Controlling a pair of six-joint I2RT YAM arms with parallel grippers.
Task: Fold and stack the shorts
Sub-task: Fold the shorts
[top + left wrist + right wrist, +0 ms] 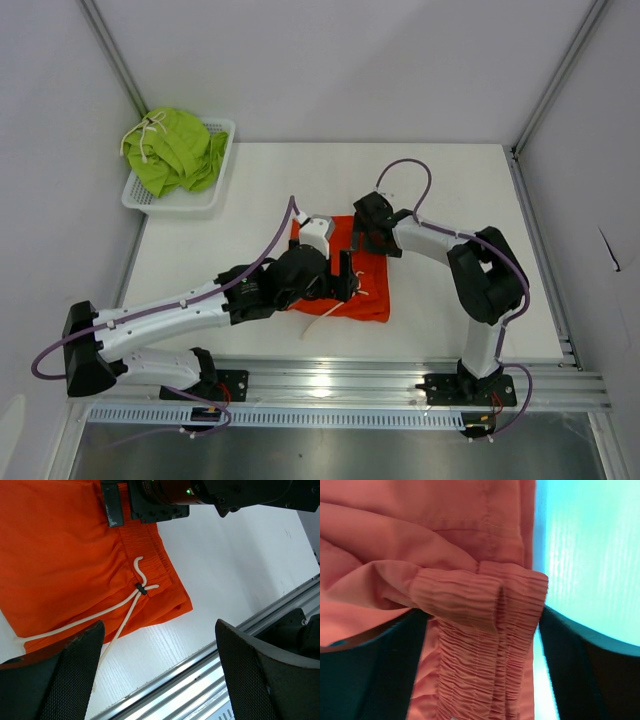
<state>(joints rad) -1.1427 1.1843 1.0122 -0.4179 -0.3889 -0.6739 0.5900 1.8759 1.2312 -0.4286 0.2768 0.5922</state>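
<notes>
Two pairs of shorts show from above. The orange shorts (368, 298) lie in the middle of the table (450, 180) beneath both arms, and the green shorts (175, 150) sit heaped in the white basket (215, 192) at the far left corner. Your left gripper (345, 275) hangs over the orange pair and your right gripper (362, 235) is at its far edge. On your left wrist view, the fingers (75, 675) stand wide apart over the white drawstring (125, 607). On your right wrist view, wide-spread fingers (370, 670) flank the bunched waistband (470, 605).
</notes>
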